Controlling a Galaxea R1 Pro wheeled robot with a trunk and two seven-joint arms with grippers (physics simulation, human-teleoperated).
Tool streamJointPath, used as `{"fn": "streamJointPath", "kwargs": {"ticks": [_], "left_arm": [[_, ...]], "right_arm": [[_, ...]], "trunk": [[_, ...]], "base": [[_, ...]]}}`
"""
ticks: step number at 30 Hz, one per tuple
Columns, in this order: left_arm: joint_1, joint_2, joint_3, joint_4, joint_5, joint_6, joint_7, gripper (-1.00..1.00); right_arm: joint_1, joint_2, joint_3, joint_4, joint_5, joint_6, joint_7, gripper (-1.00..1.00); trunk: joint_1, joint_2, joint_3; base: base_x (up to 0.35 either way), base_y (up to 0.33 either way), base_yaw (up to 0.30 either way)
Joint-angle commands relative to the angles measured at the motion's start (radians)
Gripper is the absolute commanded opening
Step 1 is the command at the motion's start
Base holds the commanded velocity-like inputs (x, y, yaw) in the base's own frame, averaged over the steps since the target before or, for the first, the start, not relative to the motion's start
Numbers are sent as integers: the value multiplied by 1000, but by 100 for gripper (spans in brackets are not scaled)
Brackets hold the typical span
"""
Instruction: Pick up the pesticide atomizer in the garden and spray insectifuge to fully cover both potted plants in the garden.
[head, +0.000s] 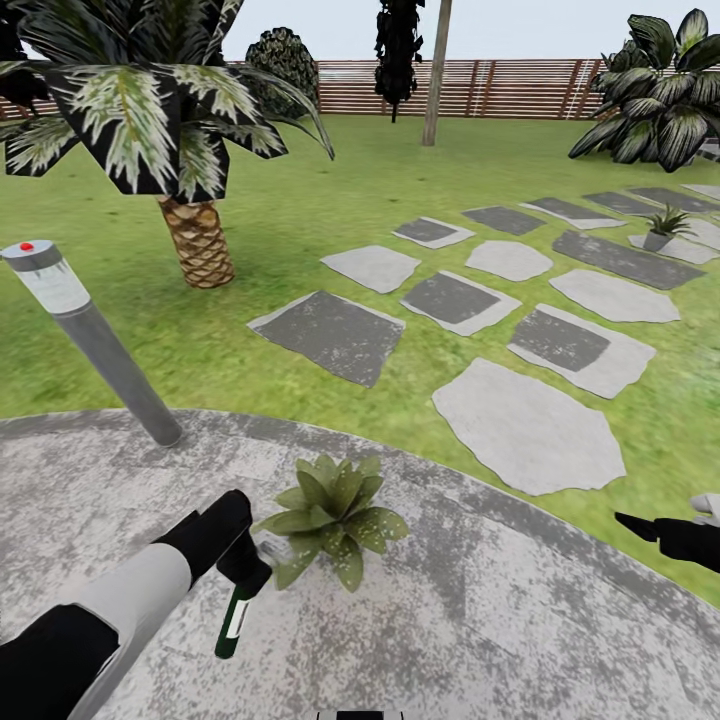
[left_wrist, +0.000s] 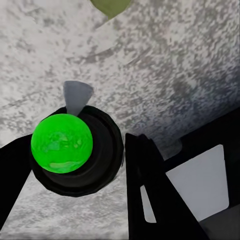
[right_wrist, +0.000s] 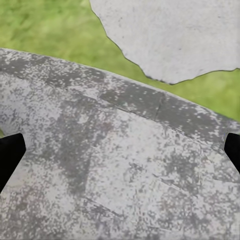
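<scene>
Left claw (head: 243, 568) is gripping the atomizer (head: 234, 622), bottle hanging down at lower left, nozzle pointing right at the adjacent plant (head: 335, 515).

Grey bollard lamp (head: 90, 335) beside a palm (head: 150, 130); distant tree trunk (head: 436, 75).

Left arm (head: 120, 605): white cylindrical forearm w/ black elbow & wrist sections, black gripper (head: 243, 568). Right black gripper (head: 650, 528) at 4 o'clock, pointed fingers, white wrist behind.
</scene>
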Motion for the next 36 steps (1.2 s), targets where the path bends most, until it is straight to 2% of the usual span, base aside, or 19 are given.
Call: {"fn": "streamJointPath", "kwargs": {"ticks": [1,7,12,19,23,27,29,36], "left_arm": [[0,1,-2,-2,-9,1,-10,-100],[1,3,1,-2,-9,1,-10,-100],[-1,3,2,-3,-10,1,-10,-100],[-6,4,3,-4,-10,1,-10,-100],[-17,1,-2,-5,-11,2,-9,-100],[-27,2,-6,-18,-13,5,-10,-100],[-27,-5,-9,-22,-13,5,-11,-100],[-21,-8,-13,-24,-16,7,-13,-100]], "right_arm": [[-1,0,-1,-1,9,5,10,100],[-1,0,-1,-1,9,5,11,100],[-1,0,0,-1,9,5,11,100],[-1,0,0,-1,9,5,11,100],[-1,0,-1,-1,9,5,10,100],[-2,1,0,1,4,5,10,100],[-3,0,0,3,5,4,9,100],[-3,0,0,3,7,4,9,100]], "trunk": [[0,0,-1],[0,0,-1],[0,0,-1],[0,0,-1],[0,0,-1],[0,0,-1],[0,0,-1],[0,0,-1]], "base": [[0,173,0],[0,228,0],[0,46,-1],[0,8,-187],[0,194,-225],[0,271,-57],[0,194,-11],[0,36,-2]]}}
